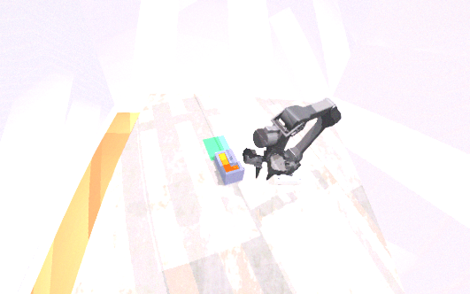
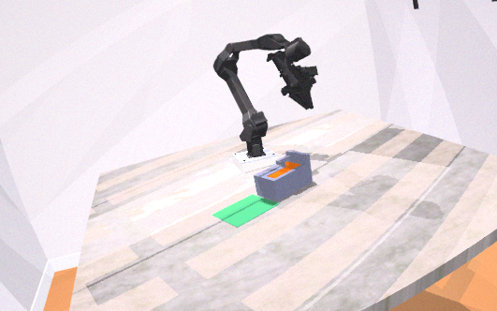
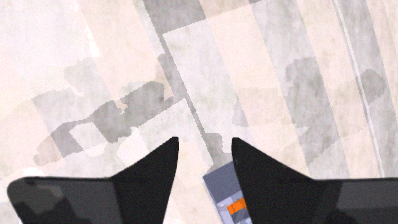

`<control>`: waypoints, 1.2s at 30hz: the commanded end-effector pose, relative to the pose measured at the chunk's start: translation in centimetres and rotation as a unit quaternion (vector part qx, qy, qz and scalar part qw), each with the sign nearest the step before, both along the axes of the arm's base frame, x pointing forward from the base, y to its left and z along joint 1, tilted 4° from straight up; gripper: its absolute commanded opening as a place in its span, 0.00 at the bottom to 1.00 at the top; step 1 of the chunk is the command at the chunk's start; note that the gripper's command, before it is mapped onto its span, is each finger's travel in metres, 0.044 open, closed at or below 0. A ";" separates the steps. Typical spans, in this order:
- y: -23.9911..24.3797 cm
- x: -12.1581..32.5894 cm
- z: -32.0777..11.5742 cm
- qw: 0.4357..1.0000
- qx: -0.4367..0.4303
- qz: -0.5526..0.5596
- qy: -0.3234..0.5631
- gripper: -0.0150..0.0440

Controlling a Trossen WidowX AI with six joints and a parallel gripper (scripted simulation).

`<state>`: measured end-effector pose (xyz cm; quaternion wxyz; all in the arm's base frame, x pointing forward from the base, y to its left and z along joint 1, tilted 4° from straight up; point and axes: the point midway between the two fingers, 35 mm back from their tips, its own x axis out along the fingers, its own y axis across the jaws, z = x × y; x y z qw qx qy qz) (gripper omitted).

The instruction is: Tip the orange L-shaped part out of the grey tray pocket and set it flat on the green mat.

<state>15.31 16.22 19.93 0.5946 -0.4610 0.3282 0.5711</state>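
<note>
While I hang high above the table, my gripper (image 2: 305,100) points down with its fingers partly apart and nothing between them. The orange L-shaped part (image 2: 283,170) lies flush in the pocket of the grey tray (image 2: 276,185), well below and towards the green mat (image 2: 244,210). Seen from the wrist, the tray shows beneath my right-hand finger (image 3: 260,172), its long axis running roughly along my line of approach, so I judge the L-shaped end must come under my fingertips next.

a bare test cell: pale blank walls (image 2: 112,70) enclose one plank-patterned table (image 2: 299,244) on an orange floor (image 2: 61,290).
</note>
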 end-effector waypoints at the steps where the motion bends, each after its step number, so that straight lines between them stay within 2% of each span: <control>1: -3.3 6.1 -2.1 0.952 -0.055 -0.284 0.104 0.56; 6: -6.9 9.9 -4.5 0.852 -0.093 -0.485 0.172 0.56; 9: -7.9 10.7 -5.1 0.818 -0.102 -0.534 0.187 0.56; 18: -7.9 10.7 -5.3 0.818 -0.102 -0.534 0.187 0.56; 26: -7.5 10.6 -12.3 0.818 -0.102 -0.534 0.187 0.56; 36: -7.4 10.5 -13.0 0.818 -0.102 -0.534 0.188 0.56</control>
